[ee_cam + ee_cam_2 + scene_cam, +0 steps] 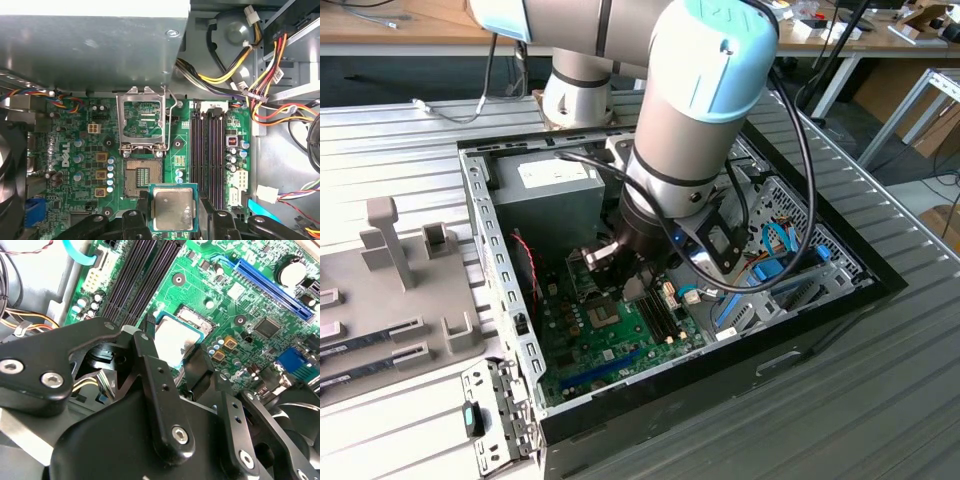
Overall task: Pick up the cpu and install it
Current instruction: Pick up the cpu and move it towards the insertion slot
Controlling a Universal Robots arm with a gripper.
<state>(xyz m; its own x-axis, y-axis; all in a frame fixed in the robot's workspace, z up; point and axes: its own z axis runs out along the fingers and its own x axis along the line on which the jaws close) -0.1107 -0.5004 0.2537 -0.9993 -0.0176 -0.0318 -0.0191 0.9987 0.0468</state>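
The gripper (172, 211) pinches the cpu (172, 209) by 2 opposite edges, a black finger (206, 212) pressed to each side. The chip is held flat, silver top up, over the green motherboard (65, 150). In the first wrist view it sits just beside the open socket (142, 180) and not in it. The socket's metal load plate (142, 117) stands raised on the far side of the socket. 4 dark memory slots (210, 150) run close alongside. The grey power supply (90, 45) looms over the board's edge beyond the plate, and bundles of coloured cables (250, 75) hang near the slots. In the second wrist view the gripper's black linkage (150, 430) covers only the edges of the cpu (172, 340). A long blue slot (272, 287) lies well apart. In the exterior view the arm (695, 120) reaches down into the open case (510, 300), and the chip shows small below the gripper. How high the cpu sits above the board cannot be told.
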